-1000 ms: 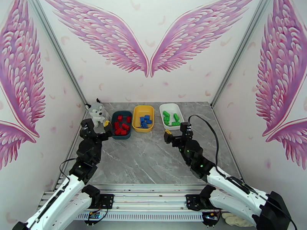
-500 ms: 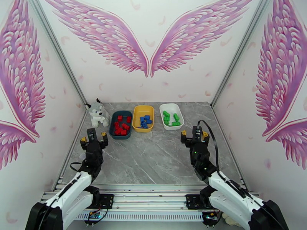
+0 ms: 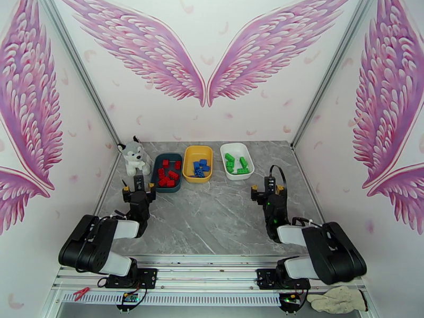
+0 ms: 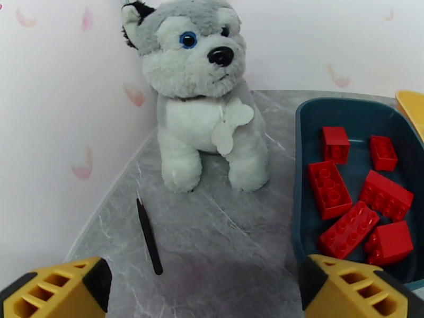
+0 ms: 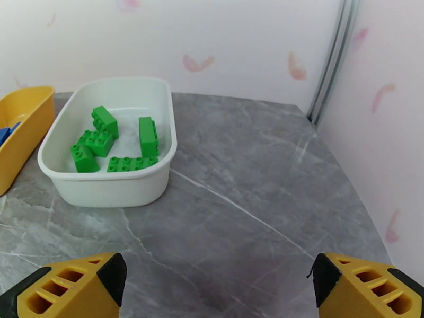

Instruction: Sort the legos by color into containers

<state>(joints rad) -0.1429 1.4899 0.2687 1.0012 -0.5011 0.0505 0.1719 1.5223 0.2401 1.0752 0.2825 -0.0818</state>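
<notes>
Along the worktop's (image 3: 212, 223) far edge the legos (image 3: 168, 174) lie sorted in three trays (image 3: 197, 180) (light, stiff, slick; pinch flat sides); left gripper (image 4: 204, 271) and right gripper (image 5: 218, 268) spread their fingers (image 4: 63, 287) wide, empty.

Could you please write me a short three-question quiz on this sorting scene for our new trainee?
1. True or false: the white tray holds green bricks.
2. Which tray holds the red bricks? A teal tray; B yellow; C white.
3. How do the left pincer and right pincer stand?
Key: 1 true; 2 A; 3 both open, empty.
</notes>
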